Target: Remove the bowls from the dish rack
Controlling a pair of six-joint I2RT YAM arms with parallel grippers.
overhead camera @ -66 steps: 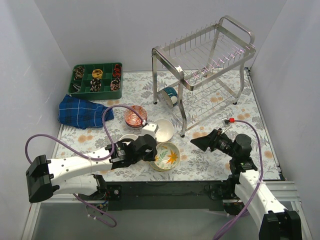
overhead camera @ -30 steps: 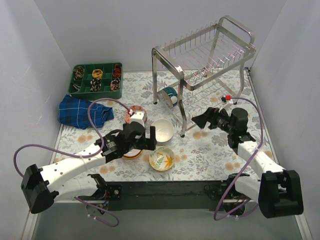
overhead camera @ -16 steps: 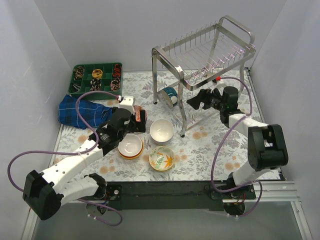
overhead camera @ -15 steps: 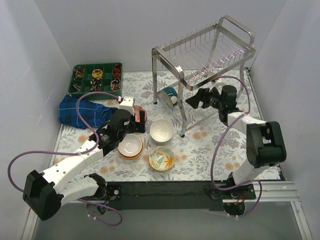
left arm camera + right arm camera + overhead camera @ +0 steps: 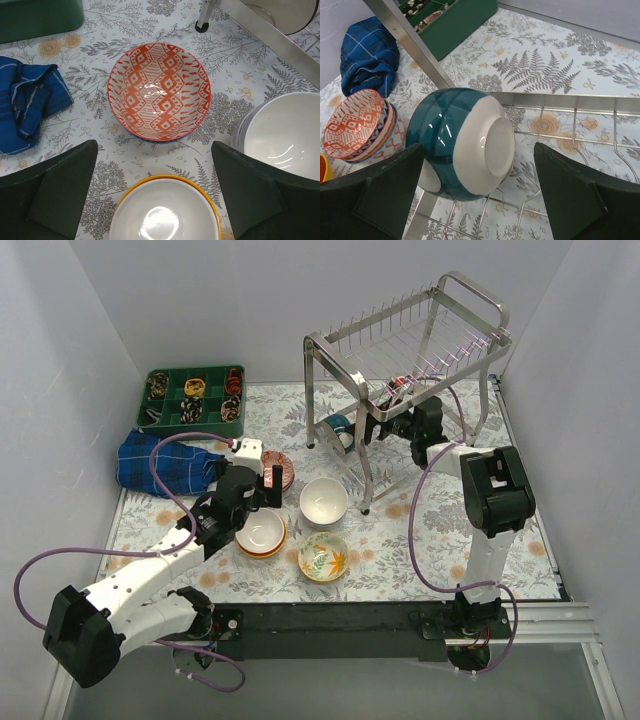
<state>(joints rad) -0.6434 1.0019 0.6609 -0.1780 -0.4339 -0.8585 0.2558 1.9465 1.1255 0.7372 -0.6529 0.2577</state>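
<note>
- Bowl first: the glossy teal ceramic bowl with a cream foot (image 5: 462, 145) lies tipped on its side at the left end of the lower wire shelf of the shiny two-tier steel dish rack (image 5: 309, 390). Its foot ring faces the right wrist camera, and it appears to be the only bowl left in the rack.
- Risk, as I judge it: the bowl is round and slick and rests on its curved wall. Fingers closing off-centre could squirt it out or roll it left off the shelf onto the floral table (image 5: 450, 530).
- A second hazard is the slanted steel frame bar just left of the bowl. The finger on that side has little room and may strike the bar, jolting the rack.
- The right gripper (image 5: 479, 150) reaches in under the upper tier, spread wide, with one finger on either side of the teal bowl. It grips nothing yet, and I cannot tell whether either finger touches the bowl.
- The left gripper (image 5: 154, 146) hovers, likewise spread wide and empty, above the red-and-white patterned bowl (image 5: 159, 97), which sits nested in a blue-patterned bowl (image 5: 394, 134) on the table.
- Near these stand an orange bowl with a white inside (image 5: 165, 217), a plain white bowl (image 5: 280, 132) and a leaf-patterned bowl (image 5: 323, 556).
- At the far left lie a green compartment tray (image 5: 193, 425) and a blue checked cloth (image 5: 160, 462).
</note>
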